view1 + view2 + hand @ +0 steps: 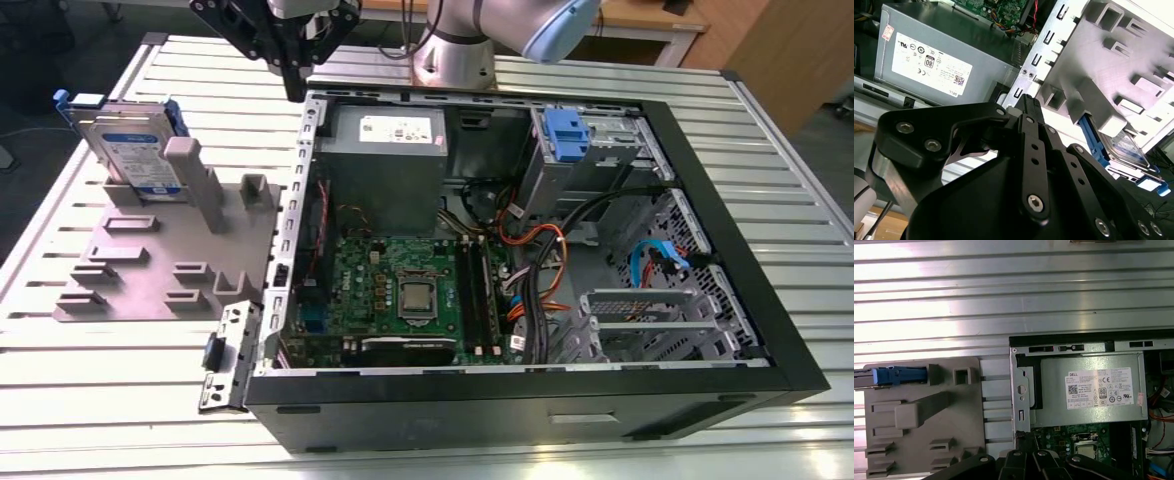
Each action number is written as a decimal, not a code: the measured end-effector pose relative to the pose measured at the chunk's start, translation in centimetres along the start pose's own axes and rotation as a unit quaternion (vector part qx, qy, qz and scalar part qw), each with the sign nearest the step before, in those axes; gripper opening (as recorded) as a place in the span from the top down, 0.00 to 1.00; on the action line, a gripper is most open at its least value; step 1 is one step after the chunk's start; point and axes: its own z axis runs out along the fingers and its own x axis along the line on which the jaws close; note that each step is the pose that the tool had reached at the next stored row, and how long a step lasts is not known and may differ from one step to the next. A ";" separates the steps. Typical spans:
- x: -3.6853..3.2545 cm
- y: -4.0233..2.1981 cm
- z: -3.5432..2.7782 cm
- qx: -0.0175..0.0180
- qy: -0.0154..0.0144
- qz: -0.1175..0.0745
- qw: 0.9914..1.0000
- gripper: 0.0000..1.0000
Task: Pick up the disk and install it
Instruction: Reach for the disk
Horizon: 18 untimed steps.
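In the exterior view, the tool (295, 88) hangs with its black fingers drawn together on nothing, over the far rim of the open computer case (534, 400). The disk (131, 150) stands on edge in a grey holder (147, 260) on the slatted desk (107, 400), at the exterior view's left and apart from the tool.

In the second wrist view, the disk (1128, 147) stands in the holder.

In the first wrist view, the disk (896, 375) appears edge-on at the holder's corner, beside the case's power supply (1089, 390).
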 end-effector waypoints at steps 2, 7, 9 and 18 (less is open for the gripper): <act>0.01 0.00 0.00 0.000 0.000 0.000 1.000 0.89; 0.38 -0.03 -0.01 0.000 0.000 0.000 1.000 0.89; 0.62 -0.05 -0.01 0.000 0.000 0.000 1.000 0.89; 1.10 -0.08 0.00 0.000 0.000 0.000 1.000 0.89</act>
